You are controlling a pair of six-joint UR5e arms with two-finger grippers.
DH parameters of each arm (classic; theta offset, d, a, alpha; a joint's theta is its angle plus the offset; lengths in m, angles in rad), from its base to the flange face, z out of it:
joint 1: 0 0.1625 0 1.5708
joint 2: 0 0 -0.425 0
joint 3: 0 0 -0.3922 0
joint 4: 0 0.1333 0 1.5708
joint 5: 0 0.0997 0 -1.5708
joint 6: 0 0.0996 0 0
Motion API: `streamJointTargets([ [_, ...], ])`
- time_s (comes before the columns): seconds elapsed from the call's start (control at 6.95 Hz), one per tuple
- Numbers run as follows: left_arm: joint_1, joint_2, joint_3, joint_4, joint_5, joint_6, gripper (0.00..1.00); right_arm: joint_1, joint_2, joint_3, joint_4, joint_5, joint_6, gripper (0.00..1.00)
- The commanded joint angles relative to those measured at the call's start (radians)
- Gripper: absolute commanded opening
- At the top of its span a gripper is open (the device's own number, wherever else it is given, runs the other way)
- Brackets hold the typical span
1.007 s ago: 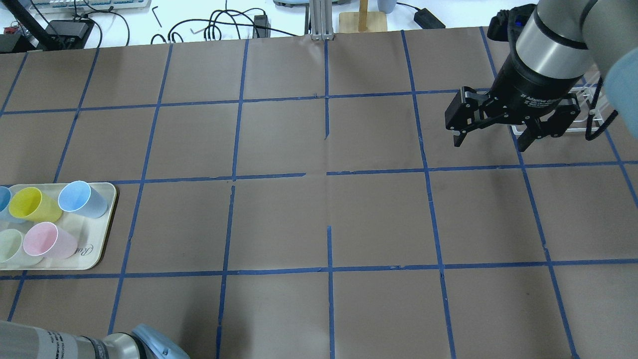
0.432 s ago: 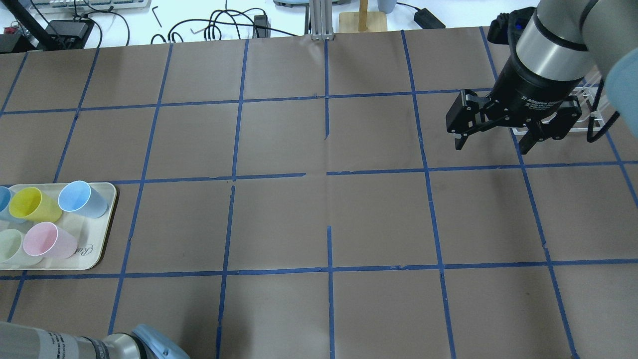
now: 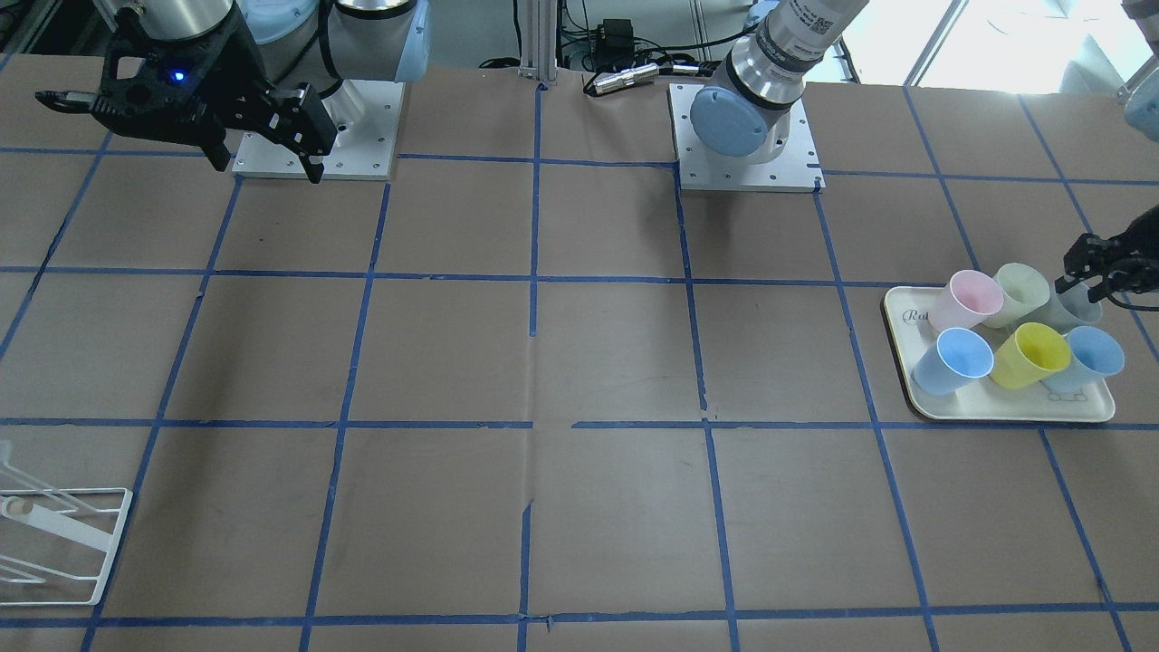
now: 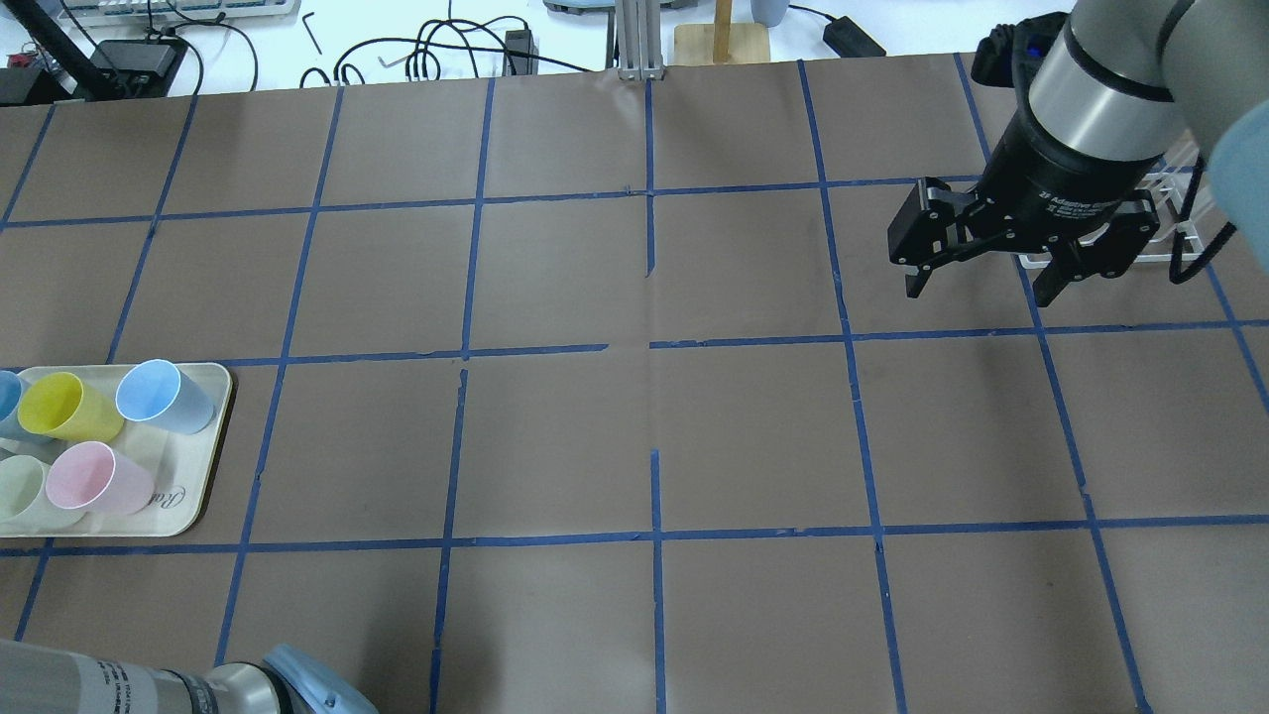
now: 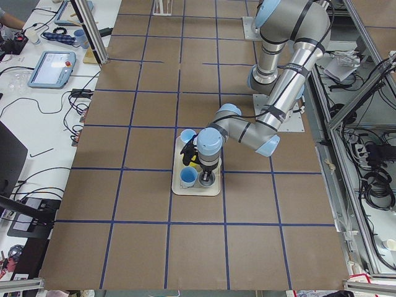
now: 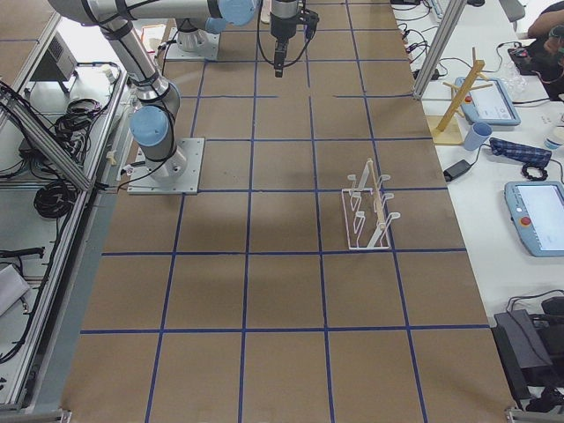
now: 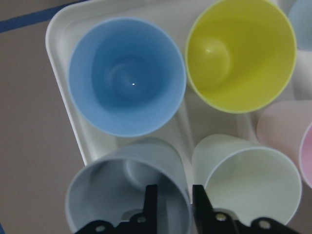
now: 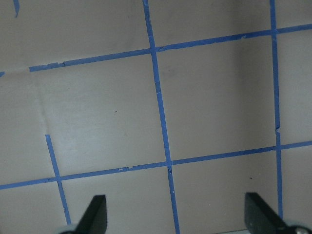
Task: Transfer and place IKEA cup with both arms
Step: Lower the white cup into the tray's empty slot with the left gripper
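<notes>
The light-grey IKEA cup [image 7: 117, 195] stands on a cream tray [image 7: 61, 29], in the corner nearest the robot; it also shows in the front view [image 3: 1079, 310]. My left gripper [image 7: 173, 207] is over it, its two fingers opening and letting go of the cup's rim wall; it enters the front view at the right edge [image 3: 1106, 270]. In the overhead view it is out of frame. My right gripper [image 4: 980, 288] hangs open and empty above the table's far right part; it also shows in the front view [image 3: 267, 167].
On the tray [image 3: 996, 412] also stand a pink cup [image 3: 964, 299], a pale green cup [image 3: 1021, 292], a yellow cup [image 3: 1028, 355] and two blue cups [image 3: 951, 360]. A white wire rack [image 6: 370, 211] stands on the right side, beyond the right gripper [image 4: 1170, 213].
My right gripper has barely moved, still open. The cups seen on the tray have not moved.
</notes>
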Motion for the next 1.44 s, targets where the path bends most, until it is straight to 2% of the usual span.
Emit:
streamJointTargets([
  [0.0, -0.002, 0.008, 0.012, -0.007, 0.002, -0.008, 0.85, 0.0, -0.004, 0.002, 0.0, 0.0, 0.0, 1.0],
  [0.29, -0.033, 0.056, 0.038, -0.039, 0.002, -0.015, 0.85, -0.002, -0.009, 0.001, 0.002, 0.0, -0.002, 1.0],
  [0.86, -0.279, 0.25, 0.009, -0.233, 0.004, -0.327, 0.85, 0.003, -0.023, 0.001, 0.017, 0.005, -0.003, 1.0],
  [1.01, -0.347, 0.295, 0.018, -0.305, 0.002, -0.546, 0.85, 0.005, -0.032, 0.005, 0.02, 0.006, -0.035, 1.0],
  [1.29, -0.567, 0.37, 0.022, -0.344, 0.007, -0.846, 0.93, 0.002, -0.035, 0.005, 0.022, 0.005, -0.078, 1.0],
])
